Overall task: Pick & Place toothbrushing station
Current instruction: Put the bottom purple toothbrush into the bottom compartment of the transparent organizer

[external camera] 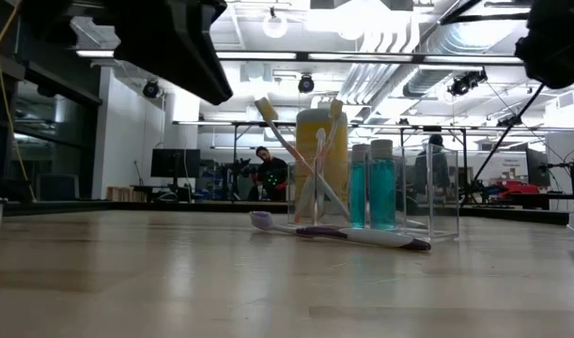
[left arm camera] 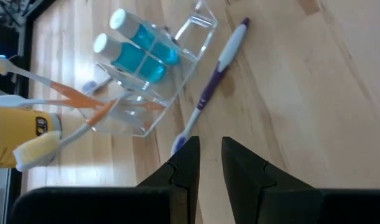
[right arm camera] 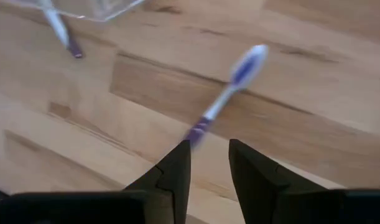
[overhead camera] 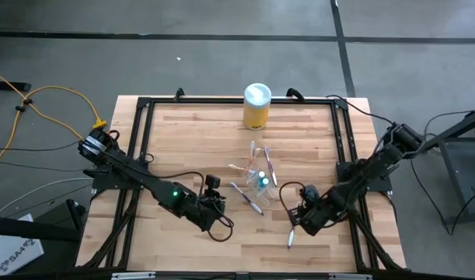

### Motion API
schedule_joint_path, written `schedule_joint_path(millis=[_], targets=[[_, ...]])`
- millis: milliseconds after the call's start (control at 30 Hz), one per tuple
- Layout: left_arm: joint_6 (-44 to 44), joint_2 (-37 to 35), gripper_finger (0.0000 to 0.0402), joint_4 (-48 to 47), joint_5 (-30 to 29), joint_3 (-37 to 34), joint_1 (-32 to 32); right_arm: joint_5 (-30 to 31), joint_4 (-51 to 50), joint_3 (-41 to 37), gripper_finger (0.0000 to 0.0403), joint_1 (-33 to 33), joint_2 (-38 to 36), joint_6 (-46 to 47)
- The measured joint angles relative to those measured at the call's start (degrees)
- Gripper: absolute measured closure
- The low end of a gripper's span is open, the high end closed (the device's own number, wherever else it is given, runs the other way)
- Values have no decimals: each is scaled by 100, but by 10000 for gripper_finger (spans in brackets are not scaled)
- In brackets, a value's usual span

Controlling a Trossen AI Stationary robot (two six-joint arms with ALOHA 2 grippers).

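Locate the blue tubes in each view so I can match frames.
High view: blue tubes right of table centre, inside the clear cup.
Low view: tubes centre-right, standing upright in the cup.
Left wrist view: tubes at upper left, in the cup.
Right wrist view: tubes not in it; only the cup's edge at the top.
Shared landmark: the clear cup.

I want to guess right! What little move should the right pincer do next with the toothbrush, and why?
Probably sink a little and close. The right pincer hangs open over the handle end of a purple-and-white toothbrush lying flat on the table, apart from the clear holder.
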Motion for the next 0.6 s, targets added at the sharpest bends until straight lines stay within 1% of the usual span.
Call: schedule_joint_path(millis=[133,367,600], targets=[[2,0,342,-191,1,0,-41,95,462,2,302,-15,253,32],[-15,2,342,-302,-5,0,-36,-109,496,2,302,-13,574,680],[0,2,342,-326,-5,0,-37,-38,509,2,302,-13,629,1288]])
